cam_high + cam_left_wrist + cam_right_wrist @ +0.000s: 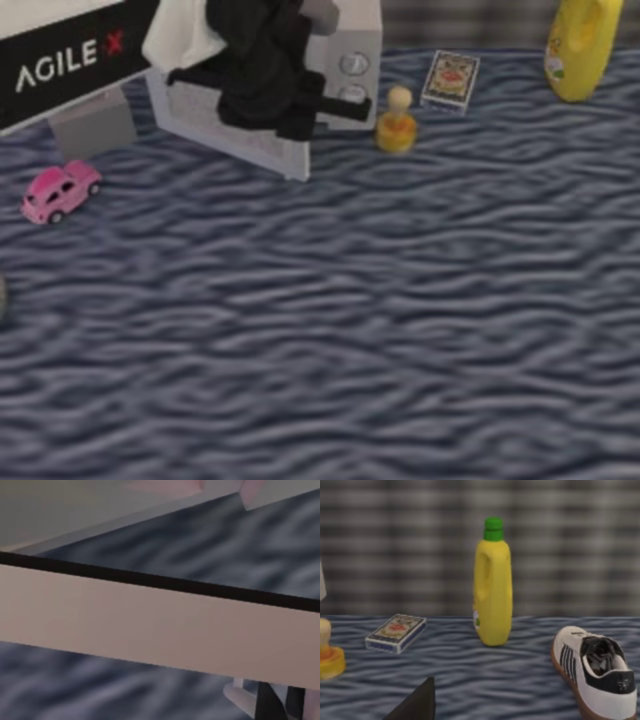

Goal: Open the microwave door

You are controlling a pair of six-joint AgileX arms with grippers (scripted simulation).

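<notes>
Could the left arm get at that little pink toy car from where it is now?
Probably yes. The pink toy car sits on open cloth at the table's left, a grey cube right behind it. But the left arm is busy at the microwave door.

Our table [330, 340] carries a rippled blue-grey cloth over all of it. The microwave [345, 50] stands at its far edge; we take it as landmark. Just beside its knobbed end: a yellow stamp with pale knob [397, 124]. Beyond that, a card box [450, 78] lies flat. Farther off the same way, a yellow bottle [582, 45] and a white sneaker [595, 672]. On the microwave's opposite side, nearer us, a pink toy car [60, 191]; a grey cube [95, 125] sits beside the microwave.
</notes>
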